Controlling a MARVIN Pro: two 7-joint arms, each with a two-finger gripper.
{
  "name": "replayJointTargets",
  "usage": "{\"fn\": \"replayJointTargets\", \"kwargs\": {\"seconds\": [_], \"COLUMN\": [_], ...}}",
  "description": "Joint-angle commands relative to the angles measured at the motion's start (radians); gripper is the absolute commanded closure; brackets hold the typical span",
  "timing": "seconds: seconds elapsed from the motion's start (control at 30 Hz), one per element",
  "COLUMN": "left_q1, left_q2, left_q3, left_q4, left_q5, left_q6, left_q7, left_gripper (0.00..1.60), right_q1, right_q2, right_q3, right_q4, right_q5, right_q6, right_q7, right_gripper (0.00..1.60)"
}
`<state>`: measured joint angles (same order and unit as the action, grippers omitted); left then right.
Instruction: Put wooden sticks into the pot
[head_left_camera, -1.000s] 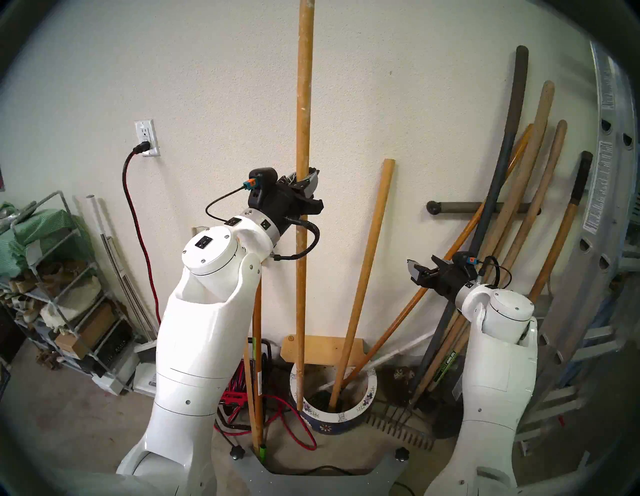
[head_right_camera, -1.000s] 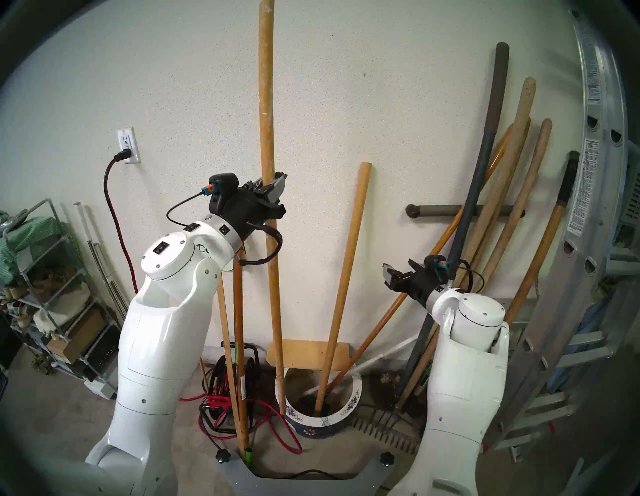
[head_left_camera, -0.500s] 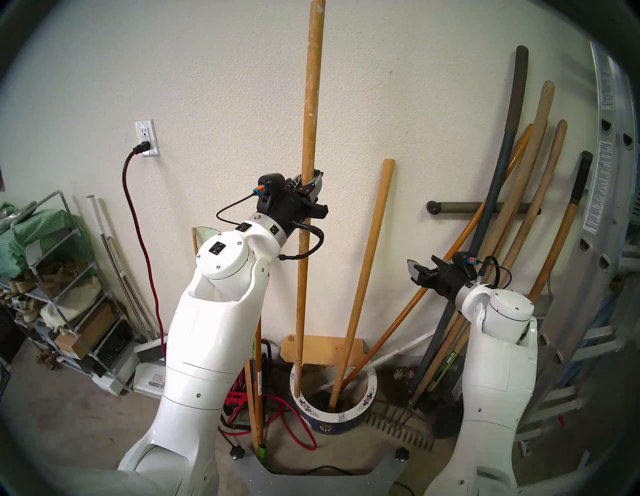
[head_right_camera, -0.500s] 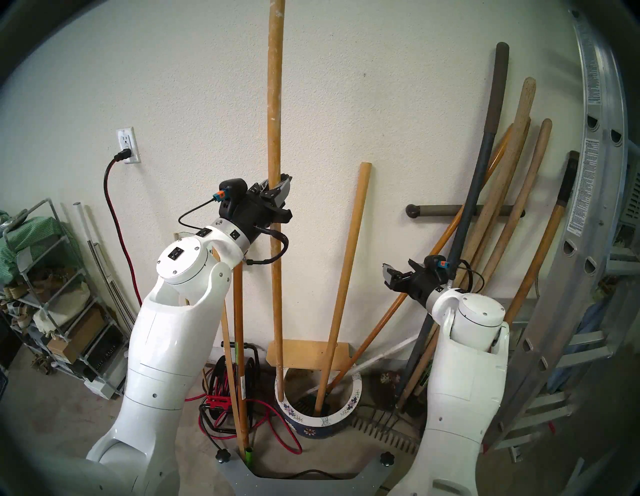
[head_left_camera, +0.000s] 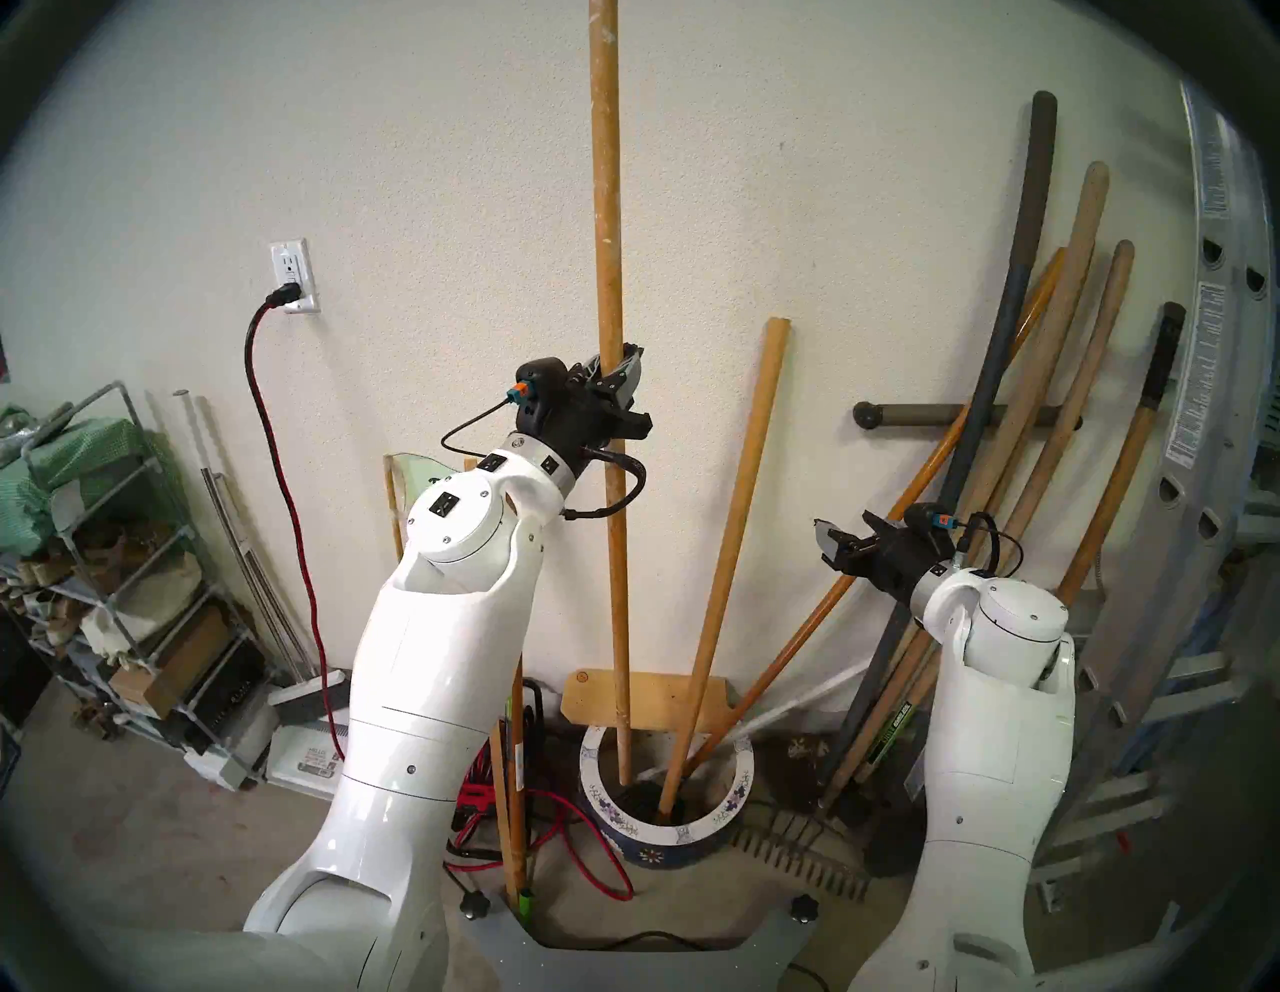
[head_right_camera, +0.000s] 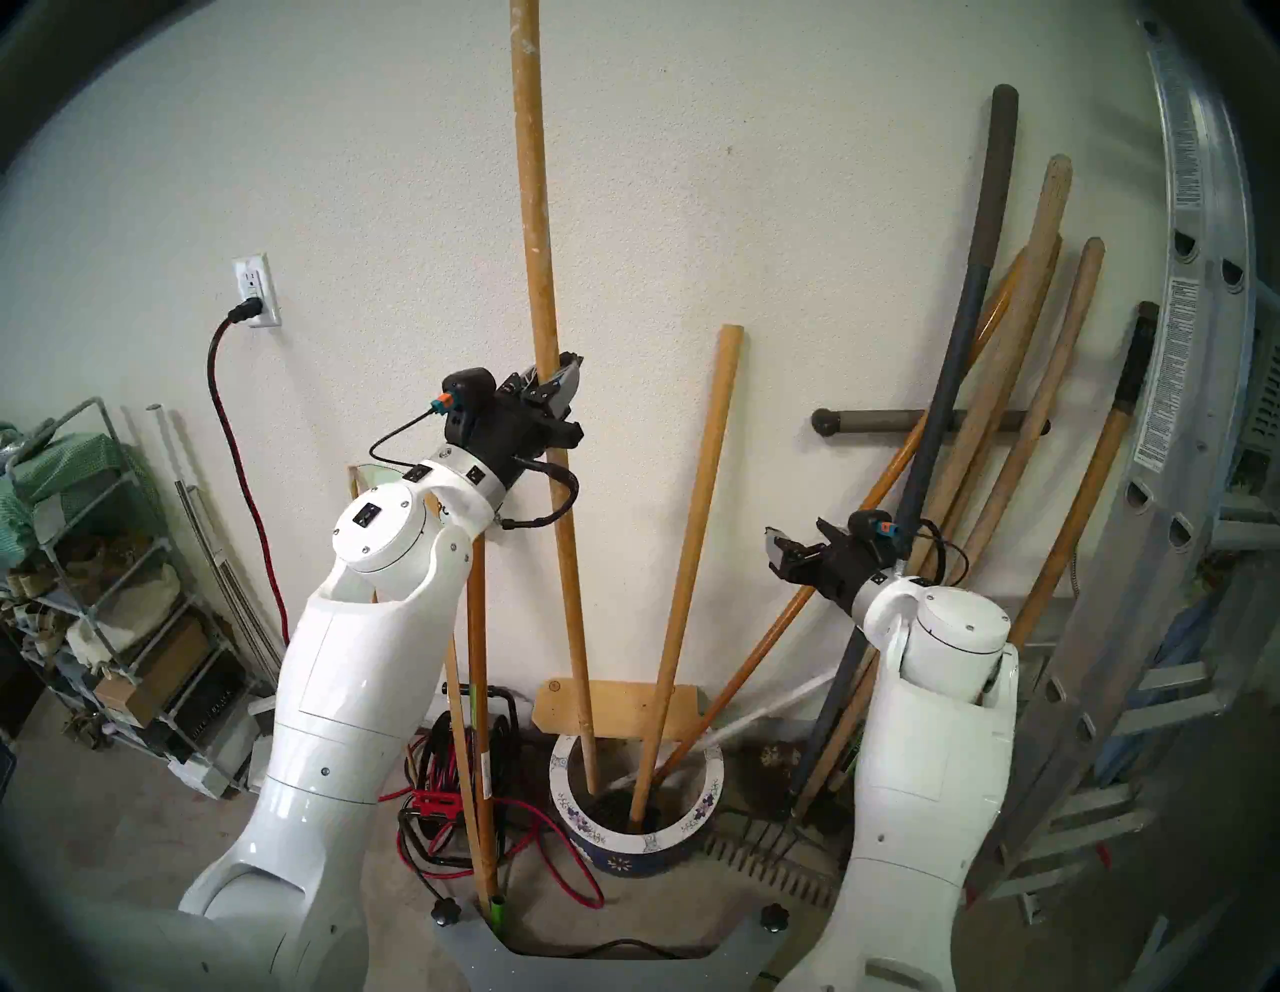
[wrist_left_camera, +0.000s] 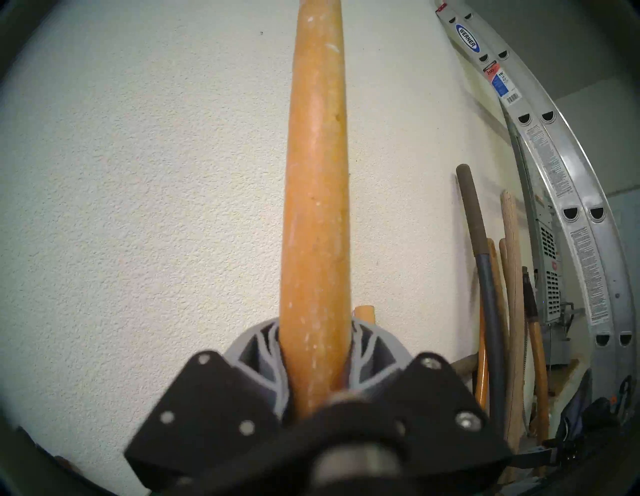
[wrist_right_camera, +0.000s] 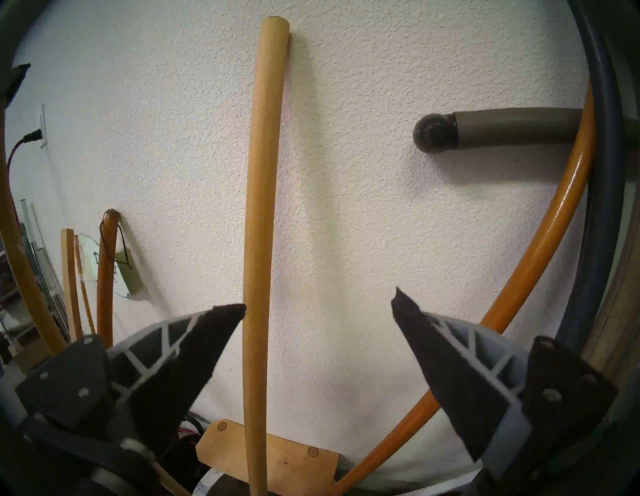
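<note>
My left gripper (head_left_camera: 618, 368) (head_right_camera: 558, 374) is shut on the long paint-flecked wooden stick (head_left_camera: 605, 208) (head_right_camera: 530, 173) about mid-length. The stick stands nearly upright with its lower end inside the blue pot's white flowered rim (head_left_camera: 720, 817) (head_right_camera: 696, 816). In the left wrist view the stick (wrist_left_camera: 315, 207) sits clamped between the grey fingers (wrist_left_camera: 256, 350). The plain wooden stick (head_left_camera: 734, 554) (head_right_camera: 686, 554) (wrist_right_camera: 263, 207) stands in the pot and leans on the wall. My right gripper (head_left_camera: 828, 544) (head_right_camera: 779, 551) (wrist_right_camera: 318, 308) is open and empty, right of the plain stick.
A tan wooden board (head_left_camera: 651, 700) stands behind the pot. Thick tool handles (head_left_camera: 1039, 415) and a ladder (head_left_camera: 1219, 346) lean at the right. An orange handle (head_left_camera: 866, 561) slants into the pot. A rake (head_left_camera: 796, 859), red cord (head_left_camera: 554, 831) and shelf rack (head_left_camera: 104, 554) sit on the floor.
The long stick's lower end moved from the pot's left rim rightward into the pot's opening. My left arm shifted right and slightly down. The right arm has not moved.
</note>
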<state>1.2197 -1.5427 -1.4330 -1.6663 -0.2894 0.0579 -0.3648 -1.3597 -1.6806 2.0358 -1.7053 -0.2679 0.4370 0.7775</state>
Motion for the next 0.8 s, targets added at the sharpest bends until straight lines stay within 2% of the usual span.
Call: {"fn": "replayJointTargets", "kwargs": {"seconds": [0.0, 0.1, 0.33, 0.43, 0.57, 0.77], "left_q1": [-0.026, -0.018, -0.008, -0.004, 0.011, 0.028], "left_q2": [-0.004, -0.017, -0.022, -0.019, -0.015, -0.013], "left_q3": [0.013, -0.001, 0.009, 0.013, 0.015, 0.018], "left_q4": [0.011, 0.053, 0.139, 0.159, 0.16, 0.197], "left_q5": [0.031, -0.006, -0.002, 0.006, 0.031, 0.054], "left_q6": [-0.061, -0.106, -0.204, -0.217, -0.195, -0.217], "left_q7": [0.004, -0.026, -0.058, -0.06, -0.032, -0.025], "left_gripper": [1.6, 1.6, 1.6, 1.6, 1.6, 1.6], "right_q1": [0.0, 0.0, 0.0, 0.0, 0.0, 0.0], "right_q2": [0.001, 0.001, 0.001, 0.001, 0.001, 0.001], "right_q3": [-0.002, -0.002, -0.001, -0.001, -0.001, -0.001], "right_q4": [-0.005, -0.005, -0.005, -0.005, -0.005, -0.005], "right_q5": [-0.001, -0.001, -0.001, -0.001, -0.001, -0.001], "right_q6": [0.001, 0.001, 0.001, 0.001, 0.001, 0.001], "right_q7": [0.001, 0.001, 0.001, 0.001, 0.001, 0.001], "right_gripper": [0.0, 0.0, 0.0, 0.0, 0.0, 0.0]}}
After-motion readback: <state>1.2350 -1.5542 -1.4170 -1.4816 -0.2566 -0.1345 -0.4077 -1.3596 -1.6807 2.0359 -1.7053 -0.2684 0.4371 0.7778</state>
